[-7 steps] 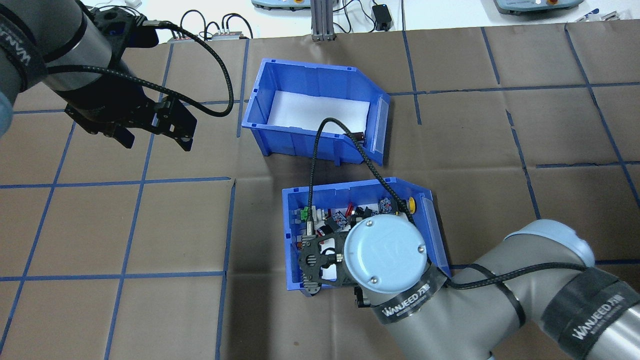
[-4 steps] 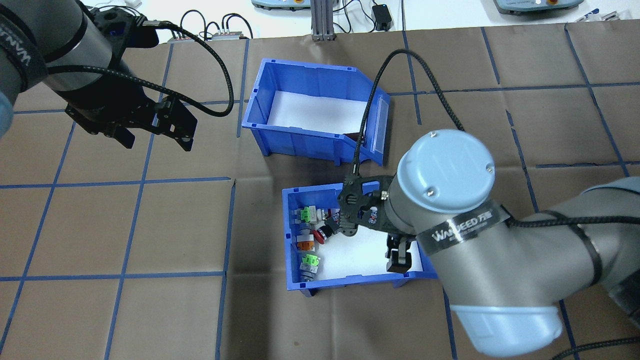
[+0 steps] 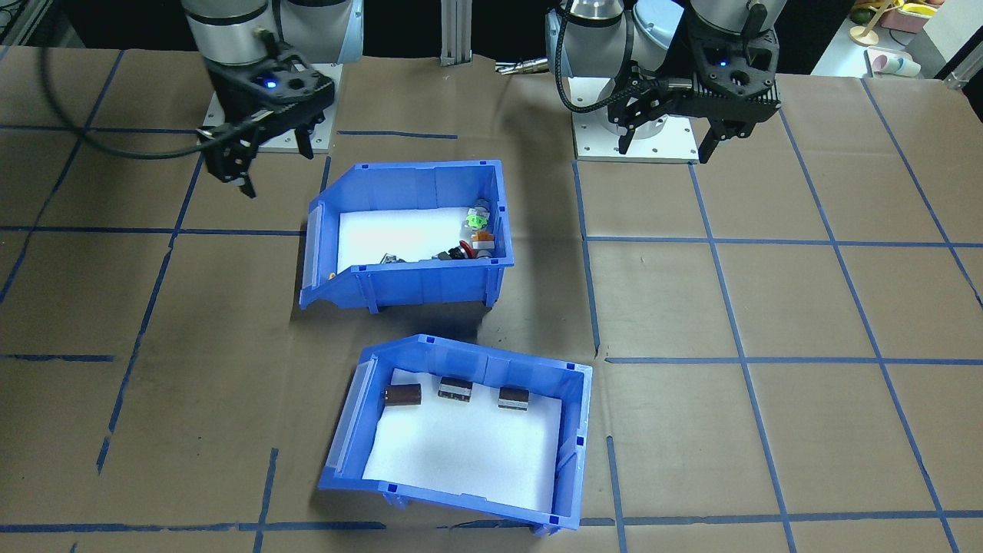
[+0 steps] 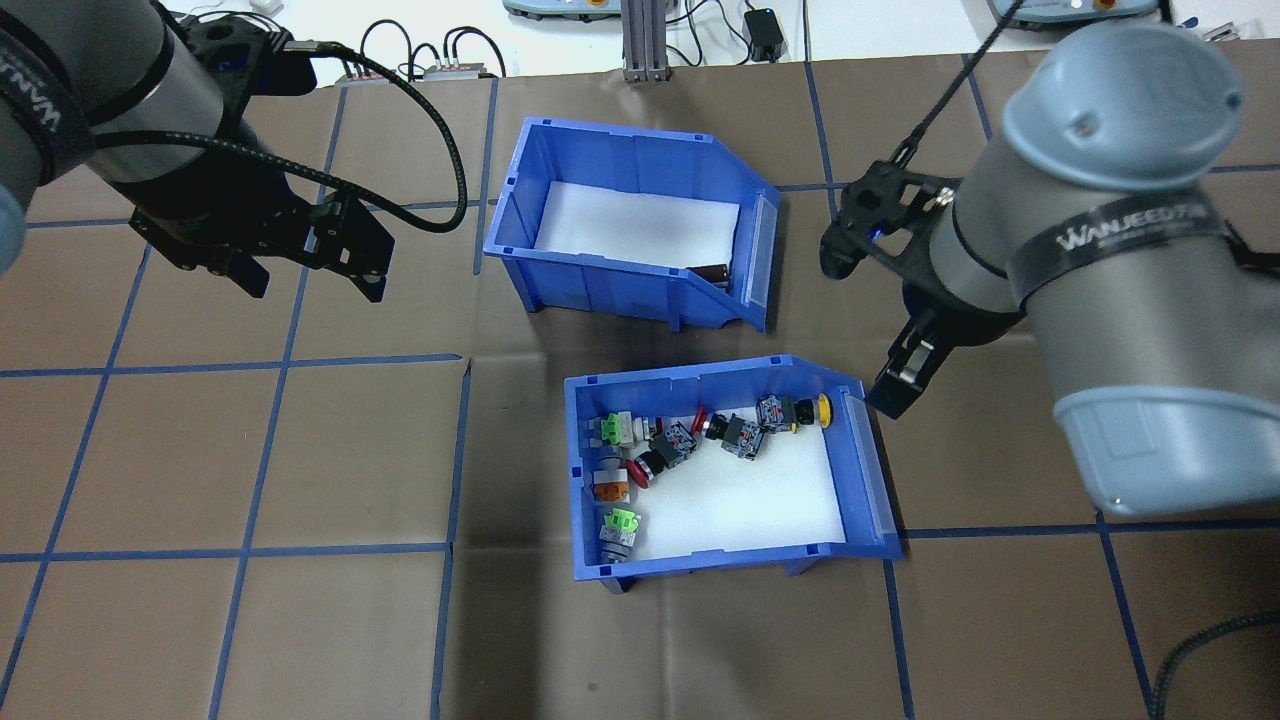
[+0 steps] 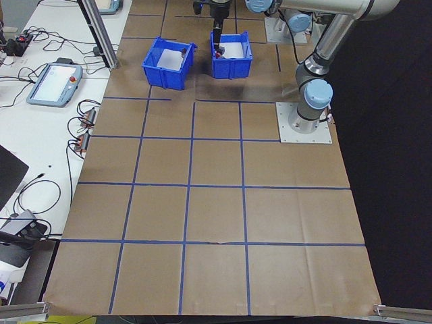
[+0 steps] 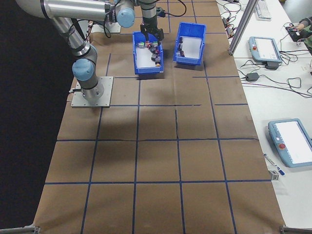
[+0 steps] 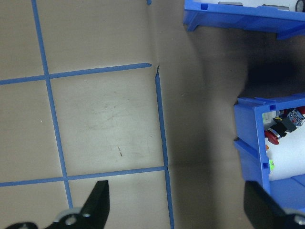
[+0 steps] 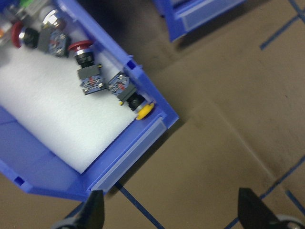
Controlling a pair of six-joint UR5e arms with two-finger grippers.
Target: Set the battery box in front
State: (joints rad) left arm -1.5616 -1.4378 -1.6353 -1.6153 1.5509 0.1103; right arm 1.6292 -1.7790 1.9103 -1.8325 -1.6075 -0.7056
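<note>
Switch bin: a blue plastic bin [image 4: 590, 470] with a sloped front and white foam floor, standing on the table.
Switches: push-button switches [image 4: 690, 436] in red, green, orange and yellow, lying along the switch bin's back and one side wall.
Table cover: brown paper [image 4: 250, 450] marked into squares by blue tape lines [image 4: 283, 362], spread under the switch bin.
Pendants: two tablet-like controllers [image 6: 263, 48] on the white bench beyond the switch bin, with cables [image 5: 40, 47] near them.
Post: an aluminium post [image 4: 636, 40] at the table edge beyond the switch bin.
</note>
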